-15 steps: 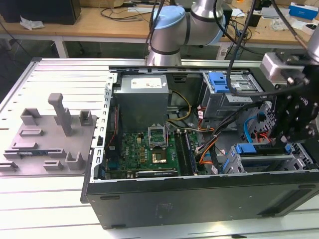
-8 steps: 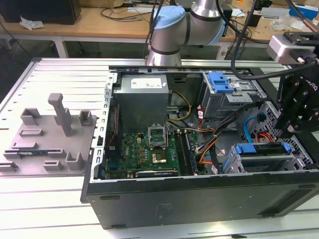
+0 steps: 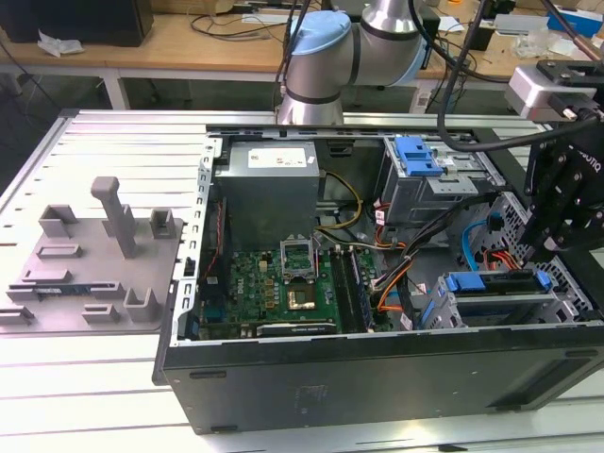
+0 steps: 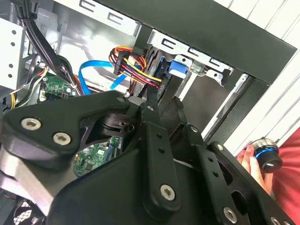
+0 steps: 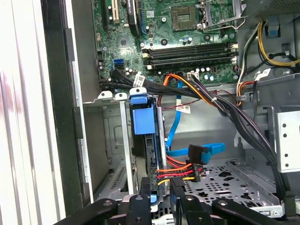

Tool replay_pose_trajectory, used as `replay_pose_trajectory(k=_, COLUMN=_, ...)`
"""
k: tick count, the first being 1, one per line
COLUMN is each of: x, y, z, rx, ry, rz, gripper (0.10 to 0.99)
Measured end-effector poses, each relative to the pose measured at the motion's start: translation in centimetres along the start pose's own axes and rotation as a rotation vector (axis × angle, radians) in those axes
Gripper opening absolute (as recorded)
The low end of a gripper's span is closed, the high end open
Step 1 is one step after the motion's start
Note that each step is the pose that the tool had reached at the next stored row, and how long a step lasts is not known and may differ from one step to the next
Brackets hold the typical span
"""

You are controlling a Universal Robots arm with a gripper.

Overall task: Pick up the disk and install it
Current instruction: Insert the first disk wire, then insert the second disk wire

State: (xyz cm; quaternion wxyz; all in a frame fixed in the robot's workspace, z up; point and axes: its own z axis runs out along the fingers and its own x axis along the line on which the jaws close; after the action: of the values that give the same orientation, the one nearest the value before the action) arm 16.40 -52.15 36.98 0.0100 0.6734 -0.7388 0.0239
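black linkage arms of the robot's hand (image 5: 159,206) crowd the foreground in both wrist views, poised at the rear end of the disk (image 5: 149,154), which sits on edge in its blue carrier inside the lower drive cage (image 5: 123,140) of an open computer case (image 3: 377,377). the fingers appear to stand either side of the carrier's end, but whether they are pressing on it or just clear cannot be told from here. a bundle of red, yellow and orange power wires (image 5: 180,172) plugs in just beside that end, and a thin blue cable (image 5: 176,126) loops past it toward the motherboard (image 5: 187,28). in the exterior view the hand (image 3: 566,222) hangs over the case's corner at that view's right, above the caged disk (image 3: 491,283), while the case rests on a slatted metal bench (image 3: 94,142) beside a grey fixture block (image 3: 94,255). a person's hand (image 4: 255,164) holds a blue-ringed knob (image 4: 266,155) near the case edge. by the look of it the job stands at the installing stage, the drive apparently well into its bay; finishing would call for a straight, gentle push along the cage rails without snagging the wires.
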Motion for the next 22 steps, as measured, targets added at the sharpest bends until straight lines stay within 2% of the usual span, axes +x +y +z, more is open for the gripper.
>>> replay_pose_trajectory(k=17, x=-0.07, y=0.01, z=-0.01, rx=0.000, ry=0.0002, rz=0.000, gripper=0.306)
replay_pose_trajectory(k=18, x=-0.30, y=0.02, z=-0.01, rx=0.000, ry=0.0061, rz=0.000, gripper=0.306)
replay_pose_trajectory(k=20, x=-1.06, y=0.09, z=-0.06, rx=0.002, ry=0.0383, rz=-0.001, gripper=0.306)
replay_pose_trajectory(k=22, x=-3.21, y=0.30, z=-0.15, rx=0.006, ry=0.1096, rz=-0.002, gripper=0.306)
